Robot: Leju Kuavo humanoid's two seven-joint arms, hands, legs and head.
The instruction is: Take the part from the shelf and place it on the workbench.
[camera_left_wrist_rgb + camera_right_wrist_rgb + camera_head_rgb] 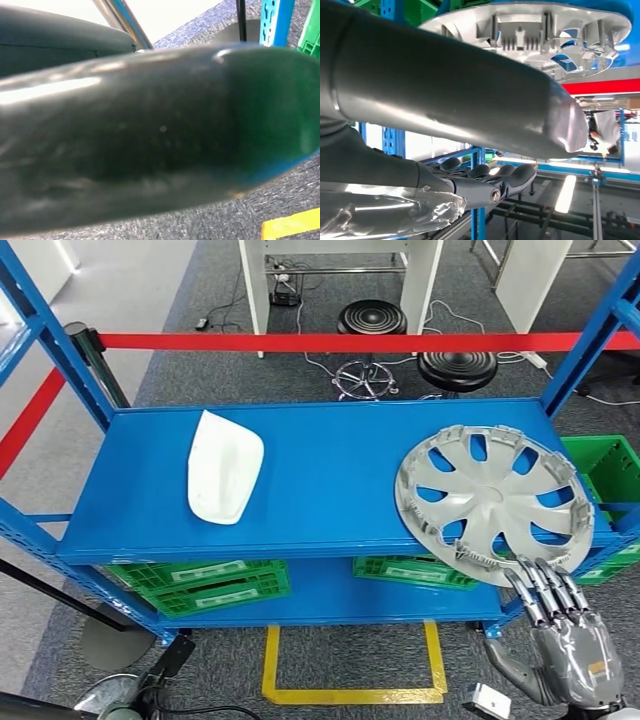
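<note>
A silver hubcap [490, 502] lies on the right end of the blue shelf [332, 490], its near rim jutting past the front edge. My right hand [570, 640] is just below and in front of it, fingers stretched up to that rim. In the right wrist view the hubcap [531, 30] lies beyond the thumb [452, 90], and the fingers [490, 180] stand apart from the thumb with nothing between them. A white moulded part [223, 468] rests on the shelf's left half. A dark blurred part of my left hand [151, 135] spans the left wrist view, and its fingers are hidden.
Green crates [204, 585] sit on the lower shelf, and another [611, 465] stands at the right. A red tape barrier [340, 342] runs behind the shelf, with black stools [456, 370] beyond it. Blue uprights [68, 360] frame both ends. A yellow floor marking [351, 695] lies in front.
</note>
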